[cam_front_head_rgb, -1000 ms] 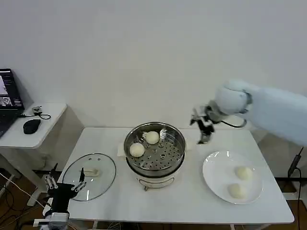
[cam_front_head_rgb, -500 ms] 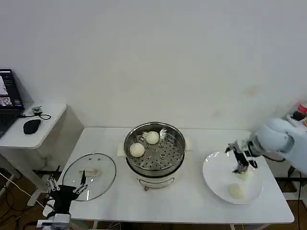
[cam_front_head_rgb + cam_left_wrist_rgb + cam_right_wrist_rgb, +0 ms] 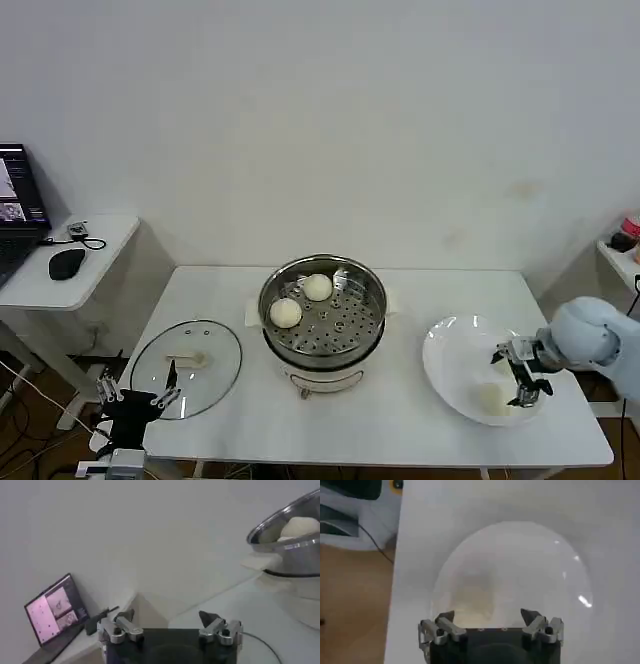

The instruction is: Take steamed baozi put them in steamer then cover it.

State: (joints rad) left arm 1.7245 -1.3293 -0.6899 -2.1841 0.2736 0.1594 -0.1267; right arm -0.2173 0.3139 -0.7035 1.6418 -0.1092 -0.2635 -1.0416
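1. Hovering over the white plate [image 3: 455,345], your right gripper [image 3: 524,375] has its fingers spread apart and holds nothing; a steamed baozi [image 3: 491,398] lies on the plate just beside it.
2. Your left gripper [image 3: 133,398] sits parked at the table's [image 3: 400,425] near left edge by the cover [image 3: 186,367], fingers apart and empty.
3. Look in the steamer [image 3: 323,310] at the table's middle: two baozi rest on its perforated tray, lid off.
4. From the right wrist view, the plate [image 3: 530,565] lies below the separated fingers [image 3: 445,621].
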